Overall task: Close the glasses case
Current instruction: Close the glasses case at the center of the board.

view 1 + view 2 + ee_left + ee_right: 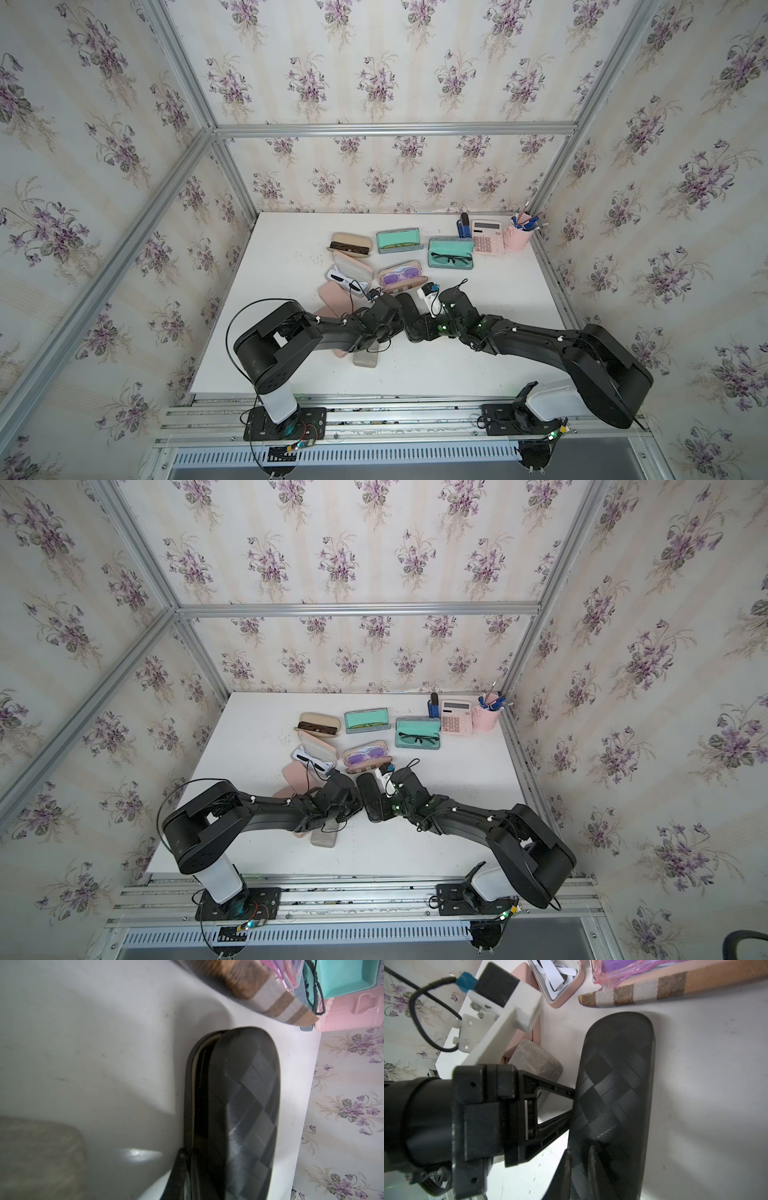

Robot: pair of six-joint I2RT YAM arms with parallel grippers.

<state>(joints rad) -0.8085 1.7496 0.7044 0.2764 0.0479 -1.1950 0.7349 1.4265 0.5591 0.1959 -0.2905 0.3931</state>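
Black glasses case [616,1076] is lying just front of the tabletop's [478,340] centre. The left end effector [572,1103], closed, is touching its side. The right end effector [578,1167] is resting on 1 end, grip unclear.

No text, brand, number or sign can be read in any of the views. The pink calculator [487,240] at the far right of the counter [457,365] shows rows of keys in both top views, but the marks on them are too small to make out, and its display gives no legible figure. The black woven glasses case [616,1088], seen close in both wrist views, carries only its weave pattern, with no lettering that can be made out.
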